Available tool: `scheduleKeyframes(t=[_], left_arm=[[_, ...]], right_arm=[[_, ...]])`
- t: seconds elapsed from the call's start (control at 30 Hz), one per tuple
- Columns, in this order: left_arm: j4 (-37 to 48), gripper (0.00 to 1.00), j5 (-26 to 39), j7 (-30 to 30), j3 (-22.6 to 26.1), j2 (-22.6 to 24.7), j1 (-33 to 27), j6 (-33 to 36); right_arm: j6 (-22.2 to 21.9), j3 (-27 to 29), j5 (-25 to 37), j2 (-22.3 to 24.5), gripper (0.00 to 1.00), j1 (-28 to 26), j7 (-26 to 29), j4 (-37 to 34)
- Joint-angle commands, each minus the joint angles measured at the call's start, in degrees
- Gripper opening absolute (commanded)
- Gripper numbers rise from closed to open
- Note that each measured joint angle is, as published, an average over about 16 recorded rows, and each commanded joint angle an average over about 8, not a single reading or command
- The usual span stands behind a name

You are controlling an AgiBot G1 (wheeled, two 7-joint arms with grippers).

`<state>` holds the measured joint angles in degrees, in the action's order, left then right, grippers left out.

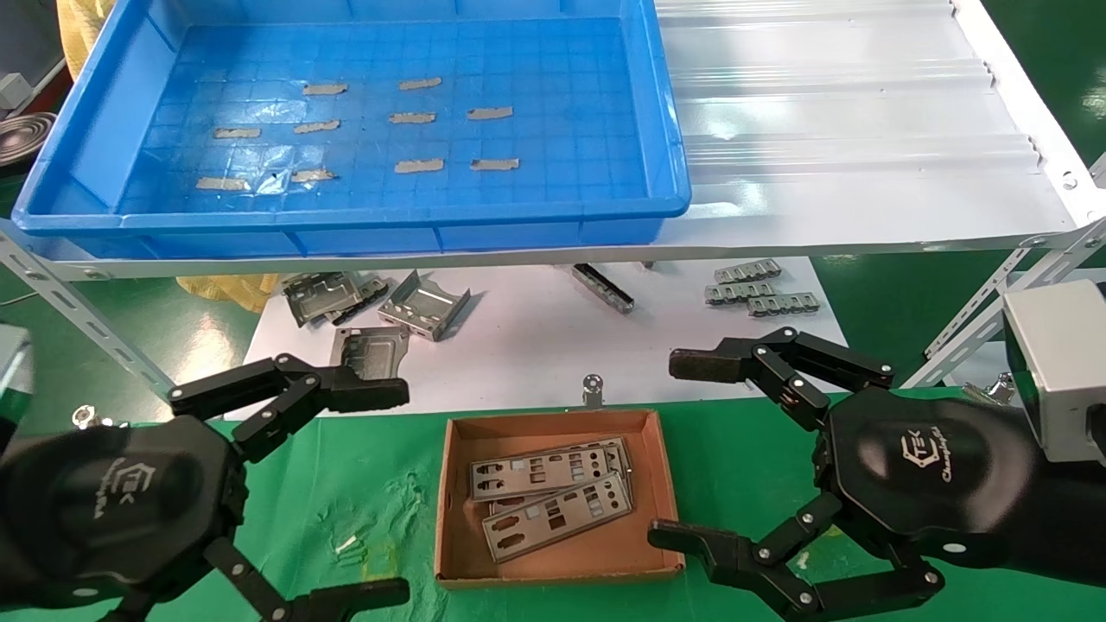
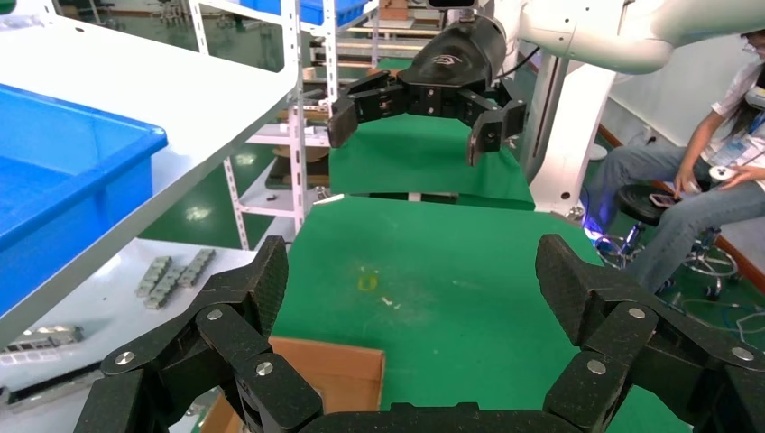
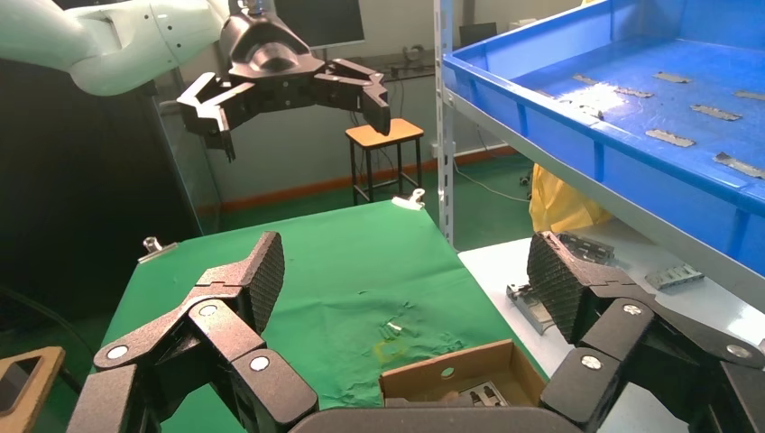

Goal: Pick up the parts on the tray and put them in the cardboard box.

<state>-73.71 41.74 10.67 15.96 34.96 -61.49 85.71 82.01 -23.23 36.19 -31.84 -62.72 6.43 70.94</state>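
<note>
Nearest, flanking the box (image 1: 553,497) on the green tabletop (image 1: 363,484): left claw (image 1: 346,492) spread wide and holding nothing, just off the box's left wall; right claw (image 1: 691,449) likewise spread and bare, hard by the box's right wall, one finger (image 1: 704,544) at the near right corner. About equally near the box, the right perhaps a shade closer.

Inside the box: parts (image 1: 553,497), flat, stacked and overlapping, at least two plates showing, possibly a third beneath. Long axes running left to right with a slight tilt, far end toward the right. Between the two claws, then, and below both. Confirmed in the right wrist view: box corner (image 3: 460,379) with a plate edge just under the spread fingers (image 3: 257,280).

Farther, on the lower white shelf (image 1: 536,337): folded brackets (image 1: 423,304) and small ridged strips (image 1: 760,289), not the task's things.

Farthest and higher, on the upper shelf: tray (image 1: 346,226), its gridded floor bearing only tape strips (image 1: 419,166). No plate visible there.

Judgement: nothing left in the tray to fetch; loading looks complete. Should another plate be wanted, up and away from both claws, the left nearer to the tray.
</note>
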Motion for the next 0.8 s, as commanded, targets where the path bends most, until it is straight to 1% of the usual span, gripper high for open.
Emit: scheduleKeyframes(t=[0.03,0.8], left_arm=[[-1.25,1.00,-0.44,0.51,-0.53,-0.67,0.52,-0.11],[0.01,1.00,0.03,0.09,-0.01,-0.01,0.01,-0.07]], right_arm=[[0.00,0.00,0.00,0.00,1.00,0.00,0.00,0.00],[-0.01,0.00,-0.01,0.00,1.00,0.01,0.00,-0.01]])
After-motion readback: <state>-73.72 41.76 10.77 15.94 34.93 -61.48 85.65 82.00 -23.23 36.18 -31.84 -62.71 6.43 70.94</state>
